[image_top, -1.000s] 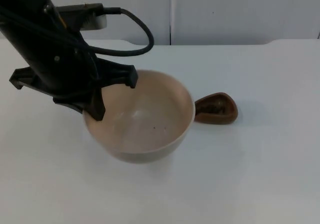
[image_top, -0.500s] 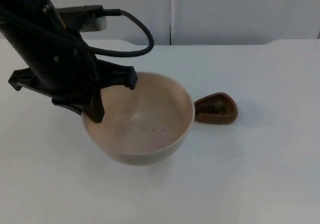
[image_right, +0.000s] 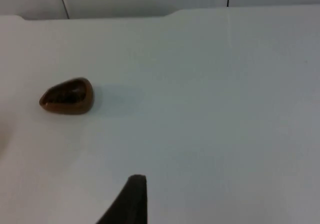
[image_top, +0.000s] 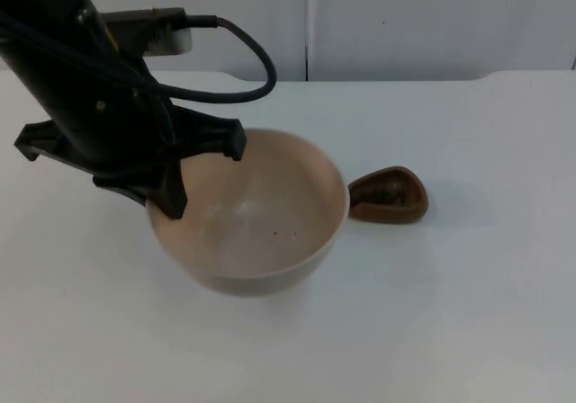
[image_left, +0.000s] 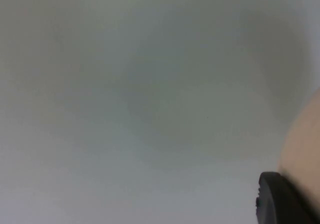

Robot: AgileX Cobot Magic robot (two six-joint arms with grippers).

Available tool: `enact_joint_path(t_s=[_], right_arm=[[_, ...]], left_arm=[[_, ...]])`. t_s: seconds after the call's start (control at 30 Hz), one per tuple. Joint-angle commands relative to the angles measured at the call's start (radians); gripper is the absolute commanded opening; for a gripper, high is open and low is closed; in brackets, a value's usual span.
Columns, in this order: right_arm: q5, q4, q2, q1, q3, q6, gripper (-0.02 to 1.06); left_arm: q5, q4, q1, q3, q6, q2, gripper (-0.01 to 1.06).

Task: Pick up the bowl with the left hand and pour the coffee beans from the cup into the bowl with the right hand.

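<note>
- Beige and round, the bowl [image_top: 250,212] is the landmark in the top view; it stands over the white table [image_top: 468,295], and whether it is lifted or resting cannot be told.
- 2 small dark specks lie on the bowl's inner floor.
- Left gripper [image_top: 184,183] is at the bowl's rim on the side nearest the left arm, with 1 black finger [image_top: 171,192] reaching down over the rim into the bowl and the other finger's place hidden by the gripper body.
- Whether those fingers are clamped on the rim or just straddle it cannot be told from the top view.
- From the left wrist view, a black fingertip [image_left: 280,199] sits against a strip of the bowl's [image_left: 302,144] beige wall, with bare table beyond it.
- Brown cup [image_top: 389,195] sits on the table just beside the bowl, on the side away from the left arm; the bowl's rim overlaps its near end in the top view.
- Dark contents show inside the cup, too small to make out singly.
- From the right wrist view, the cup [image_right: 67,96] stands alone on the table, well apart from the right gripper's fingertip [image_right: 131,199].
- Right gripper: only 1 fingertip shows, so I cannot tell how its fingers stand; that arm waits away from the bowl.
- Grey partition wall [image_top: 423,21] closes the table behind the bowl.
</note>
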Motion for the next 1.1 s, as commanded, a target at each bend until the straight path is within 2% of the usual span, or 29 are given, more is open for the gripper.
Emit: enact_joint_path(t_s=[0.0, 0.13, 0.4, 0.43, 0.57, 0.67, 0.77, 0.93, 1.07], right_arm=[[-0.051, -0.002, 0.001, -0.002, -0.018, -0.002, 1.05], [-0.121, -0.002, 0.077, -0.002, -0.043, -0.002, 1.05], [-0.213, -0.002, 0.441, -0.002, -0.157, -0.067, 1.05], [-0.213, -0.002, 0.441, -0.002, -0.157, -0.067, 1.05], [-0.229, 0.005, 0.681, -0.002, -0.279, -0.096, 1.05], [-0.227, 0.009, 0.773, -0.002, -0.333, -0.106, 1.05], [-0.218, 0.053, 0.908, -0.002, -0.414, -0.158, 1.05], [-0.218, 0.114, 1.046, -0.002, -0.512, -0.224, 1.05], [-0.218, 0.114, 1.123, -0.002, -0.581, -0.227, 1.05]], left_arm=[[-0.016, -0.012, 0.001, -0.006, -0.005, -0.009, 0.00], [-0.016, -0.017, 0.001, -0.006, -0.005, -0.009, 0.00], [-0.020, -0.017, 0.001, -0.006, -0.013, -0.009, 0.00], [-0.020, -0.017, 0.001, -0.006, -0.013, -0.009, 0.00], [-0.018, -0.021, 0.001, -0.006, -0.013, -0.009, 0.00], [-0.016, -0.021, 0.001, -0.006, -0.013, -0.009, 0.00], [-0.016, -0.021, 0.001, -0.006, -0.013, -0.009, 0.00], [-0.016, -0.034, 0.001, -0.006, -0.013, -0.009, 0.00], [-0.016, -0.040, 0.001, -0.006, -0.013, -0.009, 0.00]])
